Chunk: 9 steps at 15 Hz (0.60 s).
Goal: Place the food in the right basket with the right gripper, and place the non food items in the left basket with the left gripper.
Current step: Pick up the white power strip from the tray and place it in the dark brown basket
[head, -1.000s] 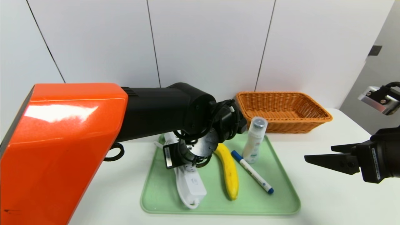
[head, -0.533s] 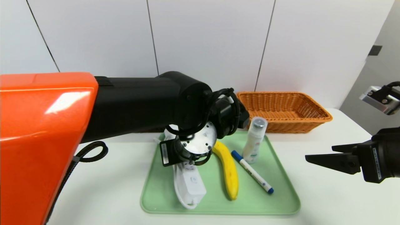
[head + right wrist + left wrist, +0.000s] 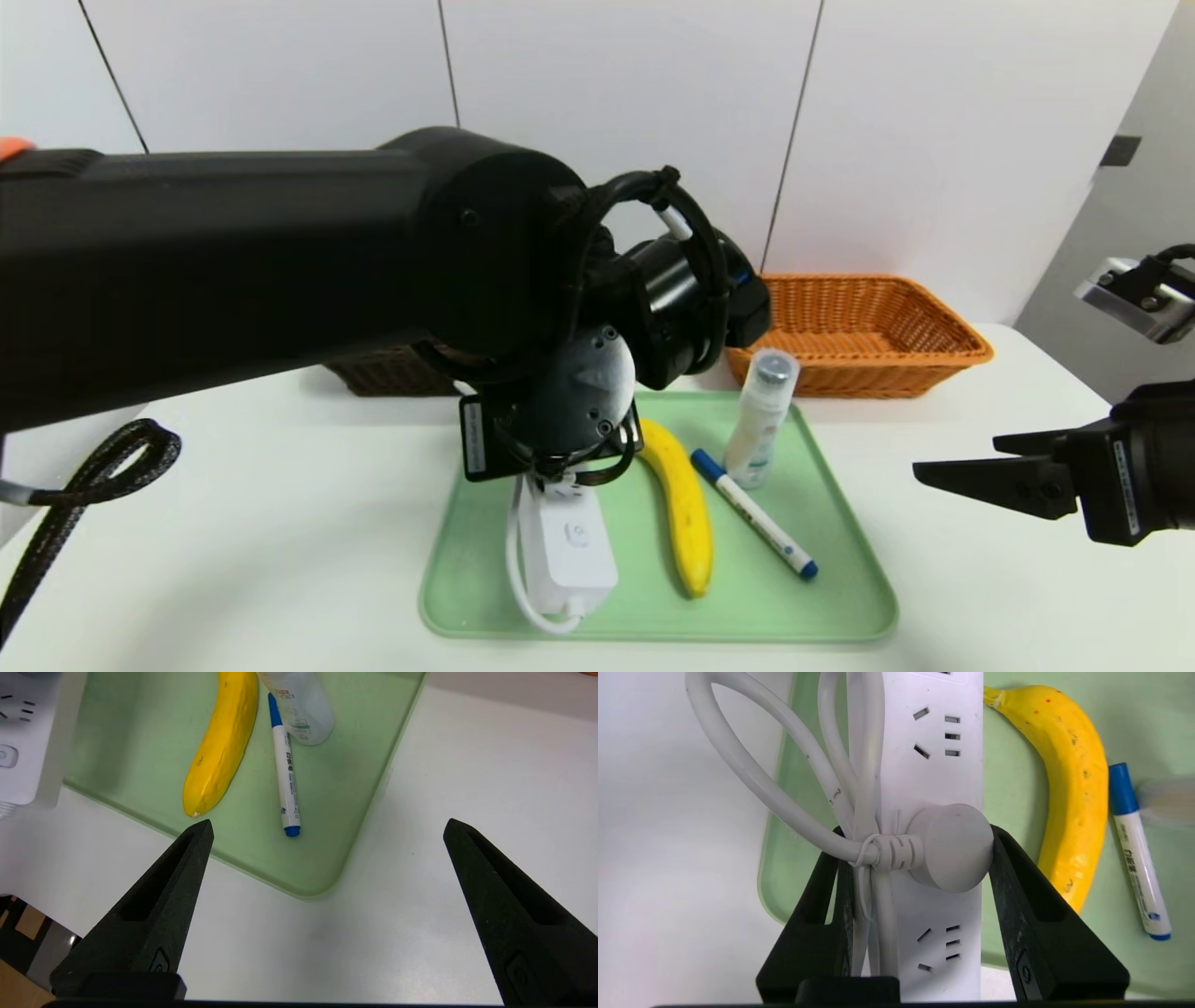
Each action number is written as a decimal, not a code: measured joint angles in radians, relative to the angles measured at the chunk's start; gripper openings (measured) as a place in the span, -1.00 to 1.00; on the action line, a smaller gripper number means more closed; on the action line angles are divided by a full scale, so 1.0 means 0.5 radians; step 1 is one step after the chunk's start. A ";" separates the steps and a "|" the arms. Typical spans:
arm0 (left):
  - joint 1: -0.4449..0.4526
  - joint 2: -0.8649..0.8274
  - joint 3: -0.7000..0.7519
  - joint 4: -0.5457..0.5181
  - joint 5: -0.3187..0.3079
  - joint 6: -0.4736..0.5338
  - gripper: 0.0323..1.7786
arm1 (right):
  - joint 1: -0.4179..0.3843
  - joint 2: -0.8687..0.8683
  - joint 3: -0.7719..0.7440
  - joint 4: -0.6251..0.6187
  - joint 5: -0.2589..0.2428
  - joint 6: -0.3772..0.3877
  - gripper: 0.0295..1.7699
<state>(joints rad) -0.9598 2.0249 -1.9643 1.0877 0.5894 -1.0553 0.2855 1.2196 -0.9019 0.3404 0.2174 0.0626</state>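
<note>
Surface: white table bearing a green tray; a black braided cable hangs at its left edge.
Room: white panelled wall with dark seams behind the table.
Orange basket: at the back right, just beyond the tray; nothing visible inside.
Dark brown basket: at the back left, mostly hidden behind the left arm; contents cannot be told.
Tray: white power strip with its cord held up above the left side, banana at the centre, marker pen with blue cap just right of it, white bottle upright at the back right, touching or nearly touching the pen's cap end.
Left gripper: over the tray's back left, fingers pinching the power strip across its width, with the round plug and bundled cord between them.
Right gripper: over bare table right of the tray, fingers spread wide, holding nothing.
Left wrist view only: the grip itself; the head view hides this behind the wrist.
Right wrist view: the tray's near right corner, with the banana and pen tips short of the rim.
</note>
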 joint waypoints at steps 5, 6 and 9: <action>-0.012 -0.158 -0.014 -0.020 -0.008 0.191 -0.05 | -0.008 0.001 -0.001 -0.012 0.000 0.000 0.92; -0.010 -0.197 -0.015 -0.050 -0.026 0.258 -0.05 | -0.008 0.002 -0.001 -0.015 0.000 0.000 0.92; 0.091 -0.277 -0.017 -0.176 -0.067 0.491 -0.05 | -0.008 0.002 -0.003 -0.016 0.000 0.000 0.92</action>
<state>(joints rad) -0.9140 1.8864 -1.9728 0.9996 0.5560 -0.8100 0.2817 1.2204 -0.9034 0.3323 0.2174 0.0623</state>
